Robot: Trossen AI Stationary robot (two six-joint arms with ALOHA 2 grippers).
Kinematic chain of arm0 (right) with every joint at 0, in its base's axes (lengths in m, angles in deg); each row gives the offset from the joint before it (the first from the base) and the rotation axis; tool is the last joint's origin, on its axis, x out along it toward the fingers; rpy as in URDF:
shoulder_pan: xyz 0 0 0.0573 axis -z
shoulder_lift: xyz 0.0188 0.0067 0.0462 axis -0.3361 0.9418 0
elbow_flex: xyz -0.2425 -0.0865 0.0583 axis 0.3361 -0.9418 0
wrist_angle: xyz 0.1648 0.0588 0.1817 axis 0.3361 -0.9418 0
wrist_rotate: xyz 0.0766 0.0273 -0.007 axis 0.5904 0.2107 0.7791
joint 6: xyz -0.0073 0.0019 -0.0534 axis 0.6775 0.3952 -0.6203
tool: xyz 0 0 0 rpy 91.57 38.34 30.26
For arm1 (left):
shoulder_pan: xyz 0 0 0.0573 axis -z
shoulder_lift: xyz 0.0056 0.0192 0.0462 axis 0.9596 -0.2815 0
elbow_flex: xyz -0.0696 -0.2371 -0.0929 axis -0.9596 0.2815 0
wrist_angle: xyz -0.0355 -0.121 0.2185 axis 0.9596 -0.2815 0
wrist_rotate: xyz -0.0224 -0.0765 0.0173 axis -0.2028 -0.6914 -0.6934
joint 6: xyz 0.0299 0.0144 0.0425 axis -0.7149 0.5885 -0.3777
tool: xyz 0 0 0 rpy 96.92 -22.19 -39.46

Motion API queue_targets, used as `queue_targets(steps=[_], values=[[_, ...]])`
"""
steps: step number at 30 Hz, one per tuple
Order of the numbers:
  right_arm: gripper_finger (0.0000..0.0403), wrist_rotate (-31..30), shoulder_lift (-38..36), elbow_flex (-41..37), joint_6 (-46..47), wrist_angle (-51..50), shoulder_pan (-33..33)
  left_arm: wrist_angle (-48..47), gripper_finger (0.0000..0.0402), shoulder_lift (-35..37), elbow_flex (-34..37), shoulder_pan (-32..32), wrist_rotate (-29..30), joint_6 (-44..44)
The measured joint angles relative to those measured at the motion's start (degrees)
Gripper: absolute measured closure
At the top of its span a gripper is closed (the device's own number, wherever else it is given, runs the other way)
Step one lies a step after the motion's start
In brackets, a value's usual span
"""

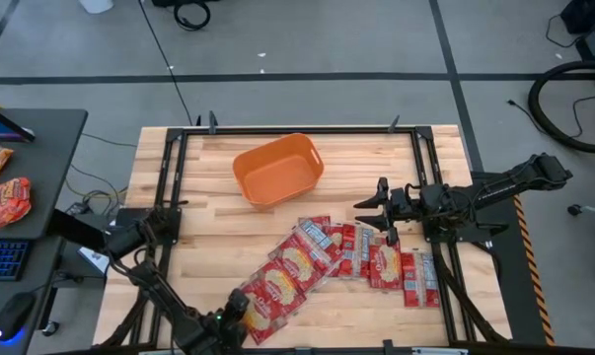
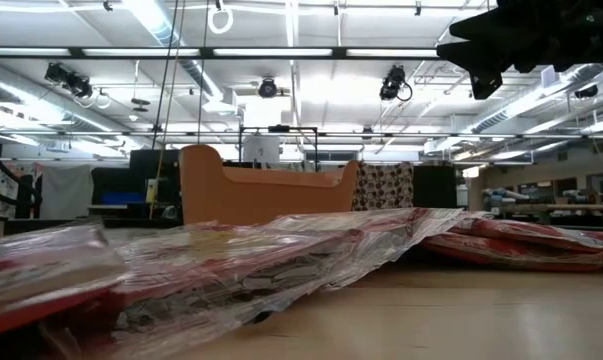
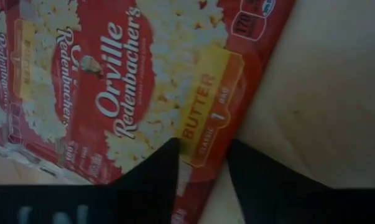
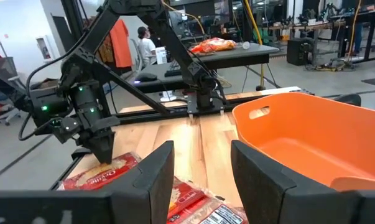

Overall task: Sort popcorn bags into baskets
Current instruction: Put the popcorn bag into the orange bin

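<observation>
The orange basket stands on the table's far middle; it also shows in the low view and the right wrist view. Several red popcorn bags lie flat and overlapping in a band from the near middle to the right. My left gripper points down over the nearest bag at the table's near edge, open. One finger is over the bag and the other over bare wood, so they straddle the bag's long edge. My right gripper hovers open and empty, right of the basket. My left gripper comes at the nearest bag from above, pointing down, its fingers on either side of the bag's long edge near the yellow label. I cannot tell whether the fingertips touch the bag, which lies flat on the table.
A dark side table stands to the left with more snack bags and a keyboard. Metal rails frame the table's far side and both ends. There is bare wood left of the bags and around the basket. A person stands far off in the room.
</observation>
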Motion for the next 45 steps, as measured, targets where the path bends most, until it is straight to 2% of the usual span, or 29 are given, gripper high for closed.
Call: queue_targets(steps=[4, 8, 12, 22, 30, 33, 37, 41, 45], values=[[0.0239, 0.1, 0.0, 0.0, 0.0, 0.0, 0.0, -0.1, 0.0334, -0.1, 0.1, 0.0, 0.0, 1.8], [0.0239, 0.1, 0.0, 0.0, 0.0, 0.0, 0.0, -0.5, 0.039, -0.3, 0.2, -0.2, 1.3, 8.1], [0.0239, 0.1, 0.0, 0.0, 0.1, 0.7, 0.0, -3.8, 0.0393, 0.4, -0.6, -1.5, 0.7, 14.2], [0.0239, -2.0, 0.0, 0.0, -1.3, 5.8, 2.9, -16.2, 0.0399, 10.3, -7.8, -9.3, 3.0, 17.1], [0.0239, -1.4, 0.1, 0.0, -1.0, 5.4, 5.5, -17.3, 0.04, 17.3, -11.2, -23.5, 6.9, 13.5], [0.0239, 1.4, -0.2, 0.0, -0.5, 5.4, 4.5, -17.4, 0.04, 17.9, -13.6, -30.6, 6.6, 10.8], [0.0239, 5.1, -0.4, 0.0, 1.2, 5.5, 2.4, -16.9, 0.0401, 17.7, -17.4, -40.1, 3.4, 7.6], [0.0239, 5.4, -0.3, 0.0, 1.7, 3.6, -0.2, -17.2, 0.0401, 17.6, -19.5, -48.8, 0.0, 5.7], [0.0239, 3.9, -0.3, -0.1, 0.1, 1.8, -2.7, -19.2, 0.04, 17.6, -20.4, -57.2, -8.7, 4.9]])
